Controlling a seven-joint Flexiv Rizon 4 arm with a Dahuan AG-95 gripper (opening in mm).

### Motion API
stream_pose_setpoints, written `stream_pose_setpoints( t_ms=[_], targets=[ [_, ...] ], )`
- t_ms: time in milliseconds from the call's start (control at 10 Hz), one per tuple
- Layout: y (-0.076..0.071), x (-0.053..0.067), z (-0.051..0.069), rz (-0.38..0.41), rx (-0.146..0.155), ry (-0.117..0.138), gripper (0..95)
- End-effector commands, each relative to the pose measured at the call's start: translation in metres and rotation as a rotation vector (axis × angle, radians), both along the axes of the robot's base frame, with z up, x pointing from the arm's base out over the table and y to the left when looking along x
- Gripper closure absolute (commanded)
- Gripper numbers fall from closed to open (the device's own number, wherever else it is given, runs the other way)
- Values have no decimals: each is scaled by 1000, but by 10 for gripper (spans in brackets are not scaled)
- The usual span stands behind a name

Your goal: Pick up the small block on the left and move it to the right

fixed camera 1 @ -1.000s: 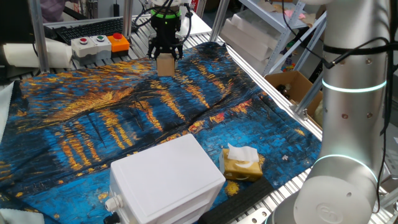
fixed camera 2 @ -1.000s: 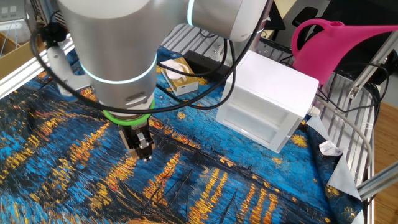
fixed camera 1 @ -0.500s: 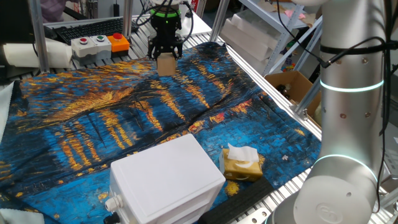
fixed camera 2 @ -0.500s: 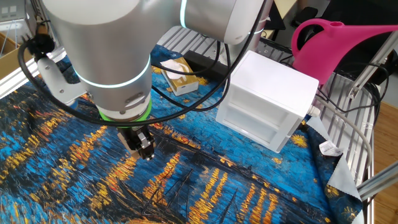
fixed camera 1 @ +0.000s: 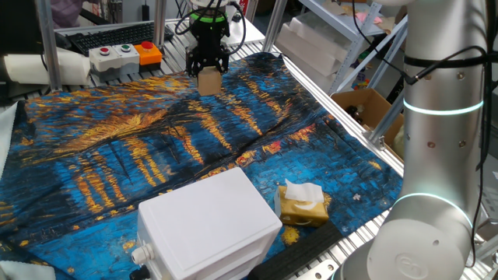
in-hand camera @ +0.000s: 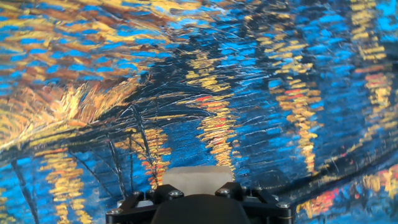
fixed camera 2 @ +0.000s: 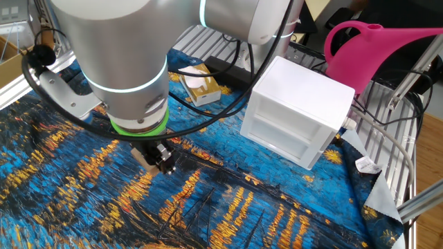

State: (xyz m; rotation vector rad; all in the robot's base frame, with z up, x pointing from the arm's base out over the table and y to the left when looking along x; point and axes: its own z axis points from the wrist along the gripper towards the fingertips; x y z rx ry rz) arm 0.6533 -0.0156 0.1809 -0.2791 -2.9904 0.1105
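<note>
Tan small block in claw, white box well apart

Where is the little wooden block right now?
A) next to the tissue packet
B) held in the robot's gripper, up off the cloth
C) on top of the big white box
B: the small block sits pinched in the gripper, above the painted cloth.

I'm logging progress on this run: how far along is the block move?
Done: the small block is gripped by the gripper and appears lifted off the painted cloth. In hand: it hangs in the air at the far end of the table, away from the white box. Left: carrying it to the right side, setting it down and letting go.
</note>
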Motion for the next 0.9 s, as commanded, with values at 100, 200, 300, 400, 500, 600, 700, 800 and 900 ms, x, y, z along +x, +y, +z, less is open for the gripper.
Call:
stream_pose_setpoints(
  t_ms=[100, 200, 300, 400, 500, 600, 700, 800, 900],
  targets=[
    [0, 0, 0, 4, -3, 0, 950],
    [2, 0, -1, 10, -3, 1, 950],
    [7, -1, -3, 3, -4, 2, 950],
    [13, -1, -7, -7, -8, 1, 950],
    [21, -3, -11, -25, -13, -1, 950],
    [30, -6, -14, -48, -19, -3, 950],
    [36, -7, -14, -62, -22, -4, 950],
    [43, -8, -14, -83, -25, -5, 950],
    [53, -8, -12, -104, -28, -6, 950]
  ],
)
